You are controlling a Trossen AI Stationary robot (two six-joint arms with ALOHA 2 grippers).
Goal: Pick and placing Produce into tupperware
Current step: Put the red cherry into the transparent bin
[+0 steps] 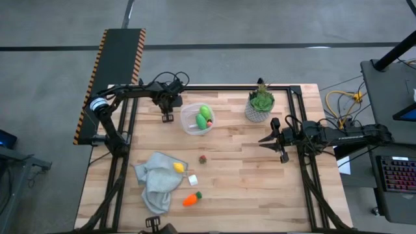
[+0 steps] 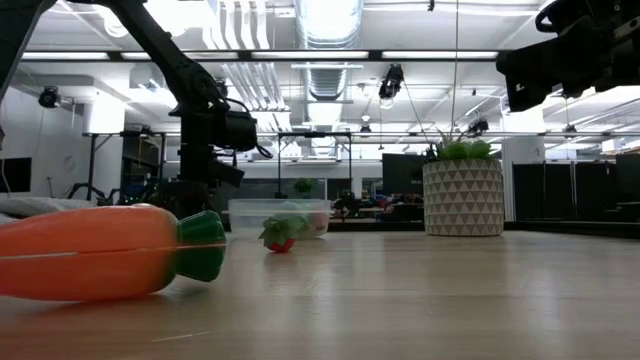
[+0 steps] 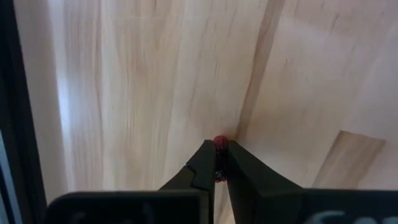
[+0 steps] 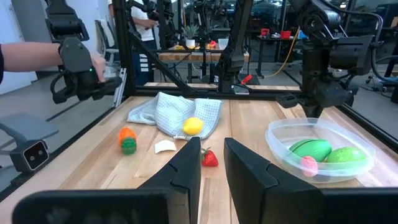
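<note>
The clear tupperware (image 1: 197,119) stands on the table's far middle and holds two green pieces (image 1: 203,117) and a small pink one (image 4: 308,163). My left gripper (image 1: 167,117) points down just left of it, shut on a tiny red piece (image 3: 220,141). On the table lie a red strawberry (image 1: 203,158), a lemon (image 1: 178,167) on a grey cloth (image 1: 158,179), and a carrot (image 1: 191,199) on its side. My right gripper (image 1: 268,139) hovers open to the right, touching nothing. My left gripper pinches the tiny red piece (image 3: 220,141) between its two fingertips (image 3: 207,155), coming from above and pointing down. Only the piece's end shows past the fingers. Whether it rests on the table or is lifted cannot be told.
A potted plant (image 1: 261,104) stands right of the tupperware, near the far edge. A small white cube (image 1: 193,180) lies by the cloth. A person's arm (image 4: 25,56) with a hand-held device shows at the table's near side. Bare wood lies between the strawberry and my right gripper.
</note>
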